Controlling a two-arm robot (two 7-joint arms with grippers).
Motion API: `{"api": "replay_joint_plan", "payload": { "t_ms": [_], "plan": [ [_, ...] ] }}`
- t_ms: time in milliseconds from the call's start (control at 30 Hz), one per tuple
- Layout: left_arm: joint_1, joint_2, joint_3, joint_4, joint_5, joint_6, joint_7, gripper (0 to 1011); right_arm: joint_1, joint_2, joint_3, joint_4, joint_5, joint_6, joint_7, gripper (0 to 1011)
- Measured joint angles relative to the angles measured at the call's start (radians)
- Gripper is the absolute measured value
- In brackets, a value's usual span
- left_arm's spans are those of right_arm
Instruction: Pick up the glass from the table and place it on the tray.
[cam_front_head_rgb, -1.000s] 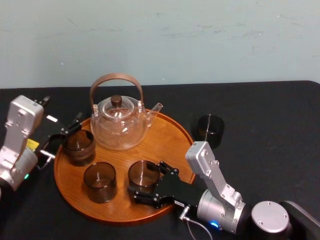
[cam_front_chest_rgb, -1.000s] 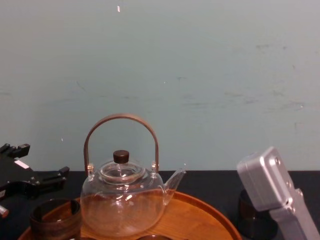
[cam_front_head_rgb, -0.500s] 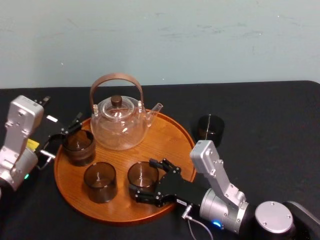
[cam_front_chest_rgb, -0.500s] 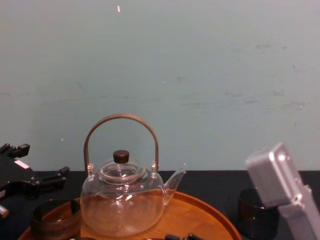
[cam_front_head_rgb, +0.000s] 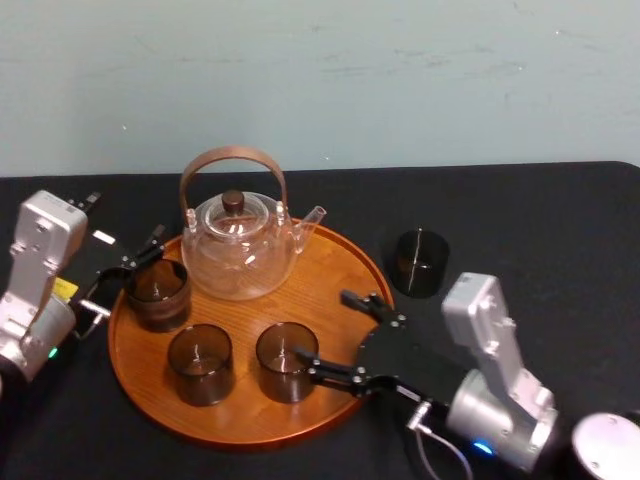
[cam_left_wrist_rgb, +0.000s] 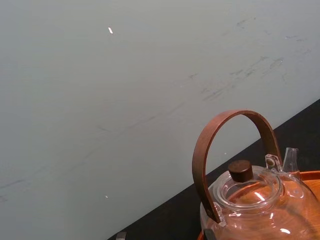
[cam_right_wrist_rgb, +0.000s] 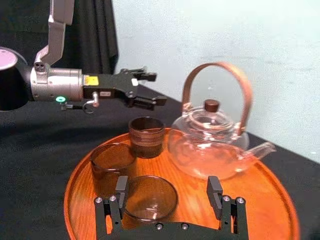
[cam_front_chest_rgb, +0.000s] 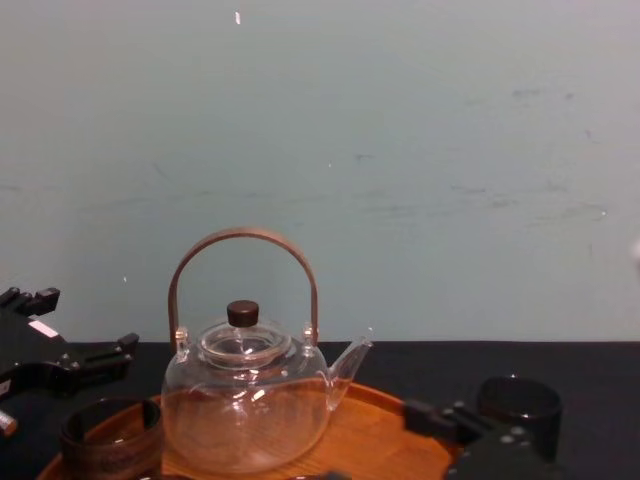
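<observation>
We see the right tool (cam_front_head_rgb: 323, 325) wide open and empty at the tray's (cam_front_head_rgb: 345, 270) 4 o'clock edge, just beside the front glass (cam_front_head_rgb: 287, 360) standing on the tray. One dark glass (cam_front_head_rgb: 420, 262) stands on the worktop (cam_front_head_rgb: 540, 220) off the tray's 2 o'clock. The left tool (cam_right_wrist_rgb: 156, 89) hangs open and empty at 10 o'clock.

Soft, even light fills the scene, and the pale wall (cam_front_head_rgb: 400, 80) is uniformly bright. Small white glints sit on the glass teapot (cam_front_head_rgb: 238, 262), a mild sheen lies across the tray (cam_front_head_rgb: 340, 280), and the black table (cam_front_head_rgb: 540, 220) swallows nearly every shadow.
</observation>
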Motion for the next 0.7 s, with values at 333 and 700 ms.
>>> {"api": "replay_joint_plan", "payload": {
  "t_ms": [333, 700],
  "plan": [
    [0.000, 0.000, 0.000, 0.000, 0.000, 0.000, 0.000, 1001, -0.139, 0.051, 0.136, -0.094, 0.004, -0.038, -0.102, 1002],
    [0.000, 0.000, 0.000, 0.000, 0.000, 0.000, 0.000, 1001, -0.192, 0.046, 0.283, -0.071, -0.006, -0.046, -0.213, 1002]
  ]
}}
